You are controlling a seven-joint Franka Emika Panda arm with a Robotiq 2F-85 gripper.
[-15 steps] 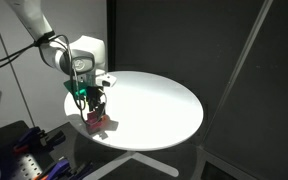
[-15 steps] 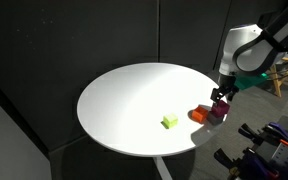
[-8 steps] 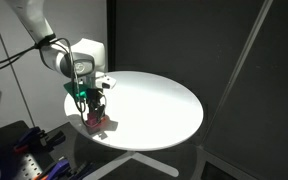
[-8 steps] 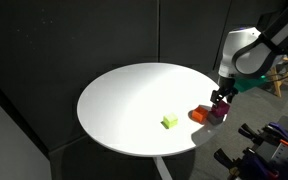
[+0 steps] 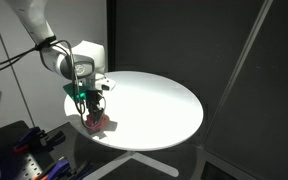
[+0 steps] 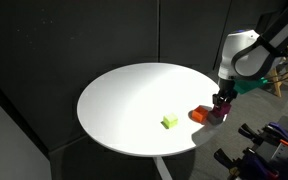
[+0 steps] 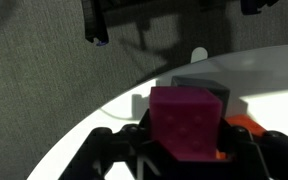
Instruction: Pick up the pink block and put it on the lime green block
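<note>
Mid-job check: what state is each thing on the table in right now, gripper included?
gripper: low at the pink block, jaws either side; clamped or not, cannot tell.
pink block: between the jaws, beside the orange block.
orange block: on the table, free.
lime green block: on the table, alone, nothing on it.

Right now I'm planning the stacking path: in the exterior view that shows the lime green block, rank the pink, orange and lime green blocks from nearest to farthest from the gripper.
1. pink block: between the fingers of the gripper.
2. orange block: right beside the pink one, on its image-left.
3. lime green block: farther image-left, standing alone.
</note>
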